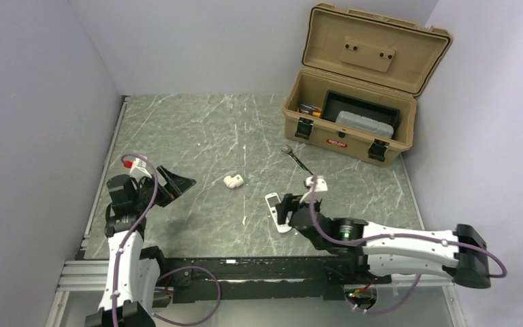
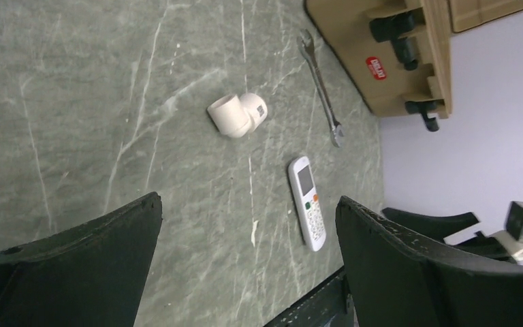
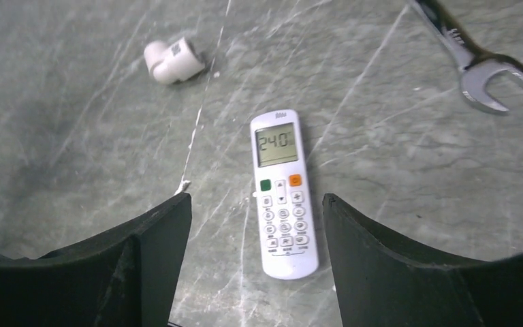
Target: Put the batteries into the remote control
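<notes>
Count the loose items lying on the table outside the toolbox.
3: the pipe fitting mid-table, the wrench in front of the toolbox, the remote control by the right end effector. More may hide behind the arms.

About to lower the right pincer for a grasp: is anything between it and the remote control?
Nothing visible stands in the way. The remote control lies face up on the table, just ahead of the open right pincer. The pipe fitting and the wrench lie beyond it, off to either side.

remote control point(image 3: 282, 204): glossy white plastic | wrench point(image 3: 466, 58): shiny metal | table point(image 3: 75, 136): smooth veined stone-look
</notes>
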